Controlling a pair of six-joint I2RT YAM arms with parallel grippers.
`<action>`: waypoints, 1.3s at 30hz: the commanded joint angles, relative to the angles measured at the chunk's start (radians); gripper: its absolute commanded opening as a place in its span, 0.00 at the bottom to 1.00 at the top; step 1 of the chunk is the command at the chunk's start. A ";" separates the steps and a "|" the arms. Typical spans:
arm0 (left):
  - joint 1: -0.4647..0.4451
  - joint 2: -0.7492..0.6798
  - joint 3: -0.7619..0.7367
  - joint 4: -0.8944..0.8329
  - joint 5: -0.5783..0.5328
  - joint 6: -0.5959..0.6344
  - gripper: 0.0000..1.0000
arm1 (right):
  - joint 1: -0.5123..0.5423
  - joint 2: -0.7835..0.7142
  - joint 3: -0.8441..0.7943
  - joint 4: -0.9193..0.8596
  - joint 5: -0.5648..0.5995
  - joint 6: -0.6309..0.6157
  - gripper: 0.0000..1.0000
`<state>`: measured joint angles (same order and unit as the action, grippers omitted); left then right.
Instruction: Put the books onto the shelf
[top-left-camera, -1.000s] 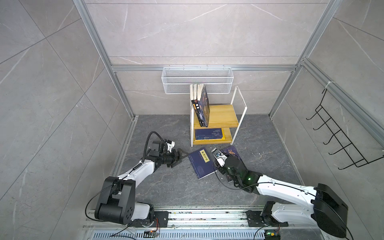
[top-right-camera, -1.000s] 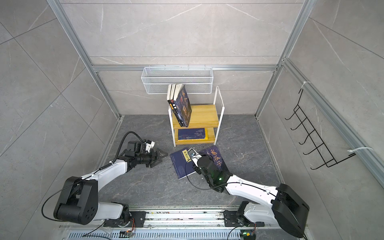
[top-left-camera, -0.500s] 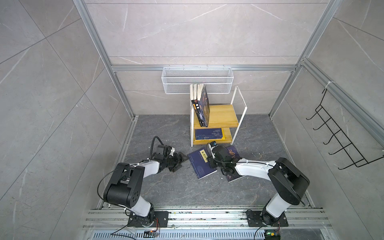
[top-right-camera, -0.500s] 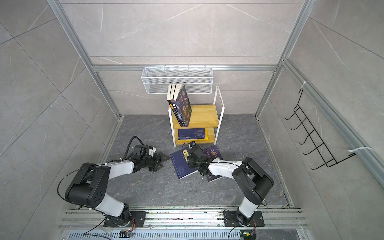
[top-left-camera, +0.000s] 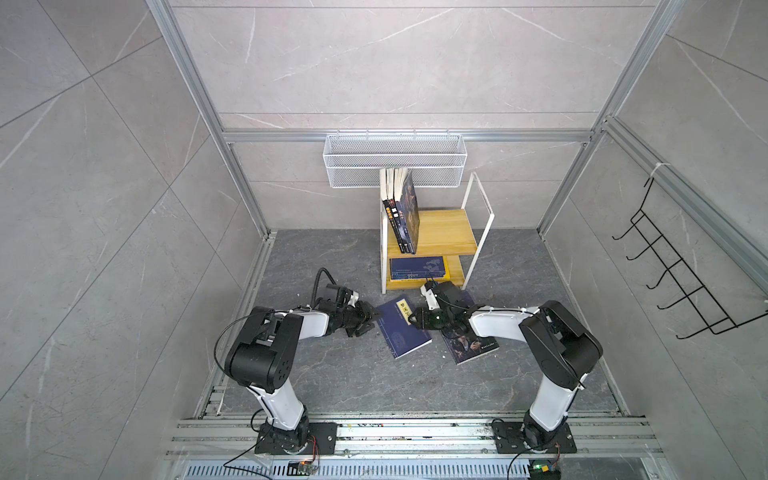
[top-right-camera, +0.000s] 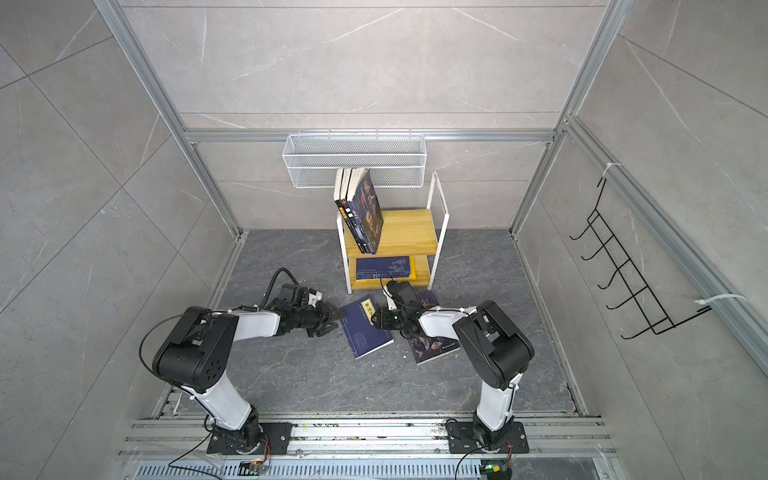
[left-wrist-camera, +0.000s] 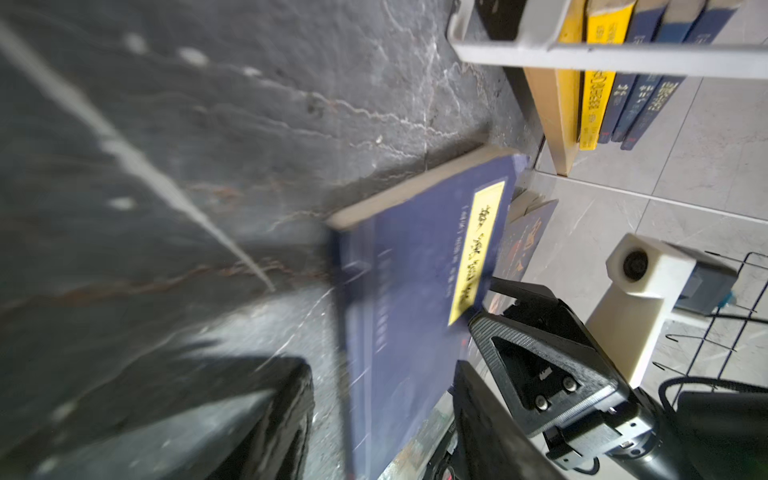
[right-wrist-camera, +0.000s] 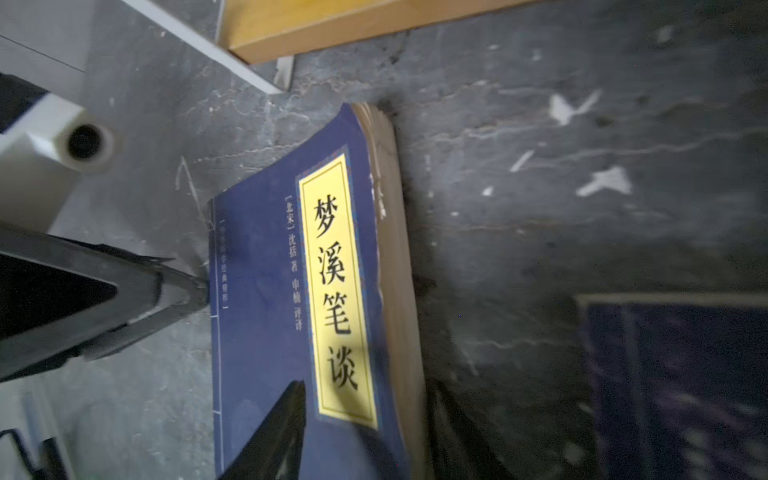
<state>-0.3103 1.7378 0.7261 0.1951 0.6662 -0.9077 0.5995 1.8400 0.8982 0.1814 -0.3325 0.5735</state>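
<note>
A navy book with a yellow title label (top-left-camera: 402, 328) (right-wrist-camera: 266, 291) lies on the dark floor in front of the shelf (top-left-camera: 446, 230). My right gripper (top-left-camera: 413, 323) (right-wrist-camera: 365, 390) is part open at its page edge, one finger over the cover and one at the pages. My left gripper (top-left-camera: 371, 322) (left-wrist-camera: 382, 374) is open and straddles the spine edge, with small gaps on both sides. A second navy book (top-left-camera: 473, 345) (right-wrist-camera: 673, 386) lies beside it, partly under the right arm. Three books (top-left-camera: 405, 216) stand on the top board and another (top-left-camera: 417, 268) lies flat on the lower one.
A white wire mesh basket (top-left-camera: 395, 160) hangs on the back wall just above the shelf. A black wire hook rack (top-left-camera: 673, 274) hangs on the right wall. Aluminium frame posts and tiled walls close in the floor on three sides.
Both arms have folded down low over the floor. My left gripper has moved right to the book's spine and its jaws have narrowed. The right gripper has come down to the book's page edge.
</note>
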 joint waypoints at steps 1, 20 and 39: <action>-0.014 0.056 0.000 -0.033 -0.008 0.005 0.56 | 0.003 0.050 -0.025 0.002 -0.132 0.090 0.49; -0.073 -0.009 -0.001 -0.042 0.046 0.009 0.39 | 0.015 0.012 -0.250 0.704 -0.212 0.625 0.48; -0.088 -0.067 -0.008 -0.049 0.062 0.026 0.40 | 0.072 0.023 -0.241 0.754 -0.153 0.649 0.26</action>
<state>-0.3771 1.7340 0.7246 0.1753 0.6559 -0.9058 0.6601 1.9335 0.6579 0.9882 -0.4904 1.2846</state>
